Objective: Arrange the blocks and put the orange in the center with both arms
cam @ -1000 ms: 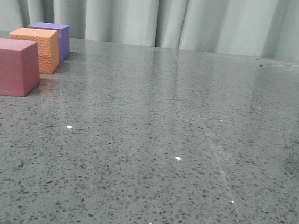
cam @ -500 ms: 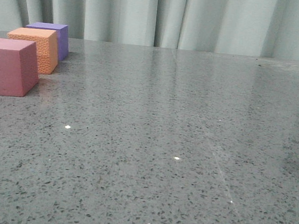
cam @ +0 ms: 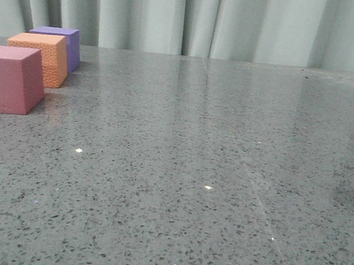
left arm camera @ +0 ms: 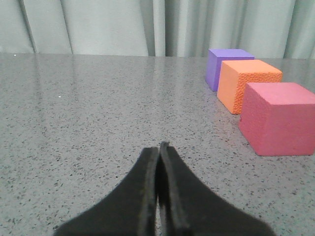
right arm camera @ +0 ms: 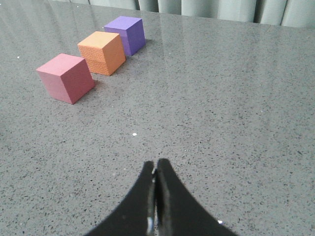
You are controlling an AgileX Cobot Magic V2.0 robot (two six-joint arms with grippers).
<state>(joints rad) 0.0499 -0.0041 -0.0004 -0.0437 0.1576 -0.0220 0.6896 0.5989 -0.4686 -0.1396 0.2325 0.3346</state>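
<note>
While drifting a bit toward 9 o'clock since earlier, all on the grey tabletop (cam: pixel 223 175): pink block (cam: pixel 8 80), orange block (cam: pixel 39 58) in the middle, purple block (cam: pixel 63 44). Looks finished. Left tool (left arm camera: pixel 161 147) and right tool (right arm camera: pixel 155 164) pinched closed, holding nothing.

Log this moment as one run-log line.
left pincer shut, empty | right pincer shut, empty | row: pink block, orange block centre, purple block | untouched
</note>
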